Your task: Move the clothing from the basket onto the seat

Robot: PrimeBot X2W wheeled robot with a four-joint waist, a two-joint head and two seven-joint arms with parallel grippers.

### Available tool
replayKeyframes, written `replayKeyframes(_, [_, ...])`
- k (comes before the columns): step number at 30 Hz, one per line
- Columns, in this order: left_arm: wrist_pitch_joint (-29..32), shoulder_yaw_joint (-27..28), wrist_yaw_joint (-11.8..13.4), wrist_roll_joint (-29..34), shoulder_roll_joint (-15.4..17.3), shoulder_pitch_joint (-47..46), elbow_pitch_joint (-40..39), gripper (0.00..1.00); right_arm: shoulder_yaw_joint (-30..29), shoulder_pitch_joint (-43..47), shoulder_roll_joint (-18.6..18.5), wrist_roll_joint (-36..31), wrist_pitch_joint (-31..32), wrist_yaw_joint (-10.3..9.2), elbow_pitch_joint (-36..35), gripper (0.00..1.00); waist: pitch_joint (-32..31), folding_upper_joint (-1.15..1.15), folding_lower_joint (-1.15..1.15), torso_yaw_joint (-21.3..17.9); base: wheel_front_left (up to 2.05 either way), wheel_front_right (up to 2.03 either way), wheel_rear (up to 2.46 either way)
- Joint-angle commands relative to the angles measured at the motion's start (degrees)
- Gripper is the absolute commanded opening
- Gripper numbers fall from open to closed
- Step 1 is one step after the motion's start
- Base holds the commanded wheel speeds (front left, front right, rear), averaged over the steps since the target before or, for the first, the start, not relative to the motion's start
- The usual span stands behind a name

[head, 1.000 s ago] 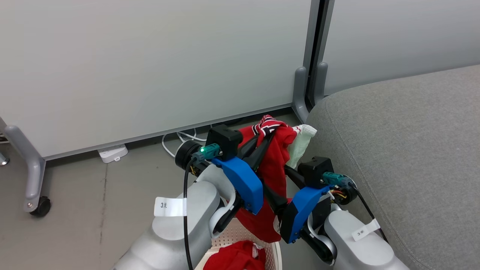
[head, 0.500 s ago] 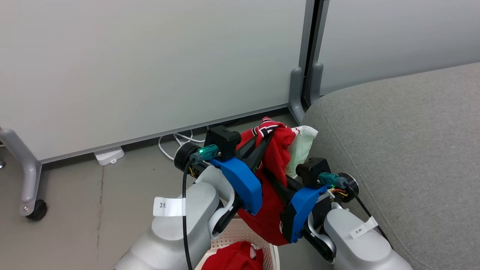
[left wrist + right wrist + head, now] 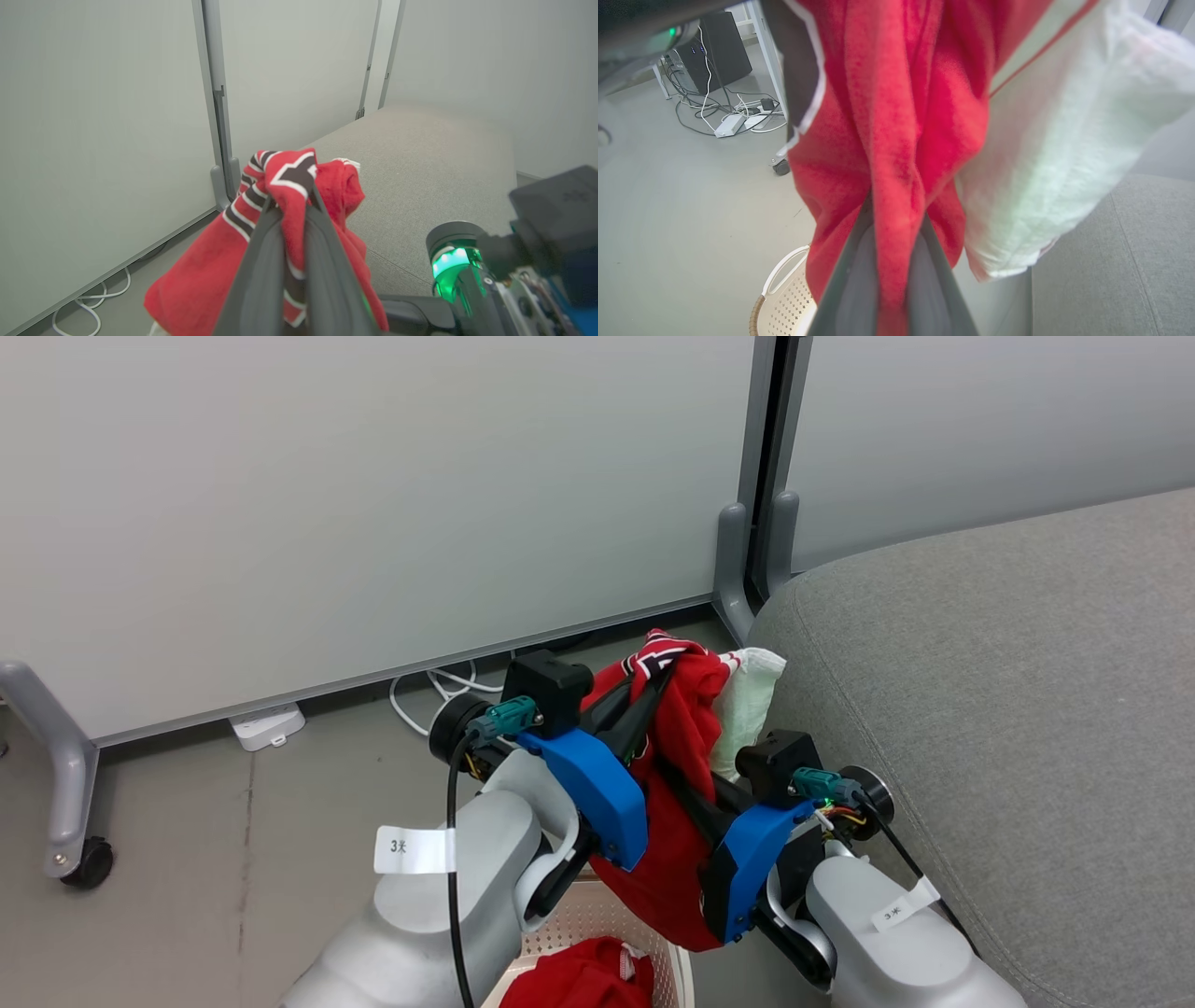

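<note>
Crumpled red garment (image 3: 693, 709), seemingly fleecy

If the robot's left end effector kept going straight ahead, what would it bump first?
The left end effector pinches the red garment. Beyond that, probably the grey seat, though the partition post is close; depth is unclear.

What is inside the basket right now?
A crumpled red garment lies in the basket. The left arm and the picture's edge hide the rest of its inside.
</note>
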Motion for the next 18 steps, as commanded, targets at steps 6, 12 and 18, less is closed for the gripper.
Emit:
replayKeyframes(6, [-0.96, 0.21, 0.04, -0.29, 0.32, -0.75, -0.20, 1.00, -0.10, -0.51, -0.18, -0.12, -0.23, 0.03, 0.28, 0.00, 0.01, 0.00, 0.00, 0.15, 0.00, 0.00, 0.00])
replayKeyframes(12, [-3.30, 0.73, -0.19, -1.04, 2.54, 3.07, -2.37, 1.00, -0.69, -0.64, -0.17, -0.63, -0.84, 0.03, -0.12, 0.00, 0.14, 0.00, 0.00, 0.15, 0.00, 0.00, 0.00])
replayKeyframes(18, [-4.54, 5.90, 0.08, 1.27, 6.89, 10.37, -8.60, 1.00, -2.48, -0.72, -0.17, -1.98, -1.58, 0.03, -0.29, 0.00, 0.64, 0.00, 0.00, 0.44, 0.00, 0.00, 0.00])
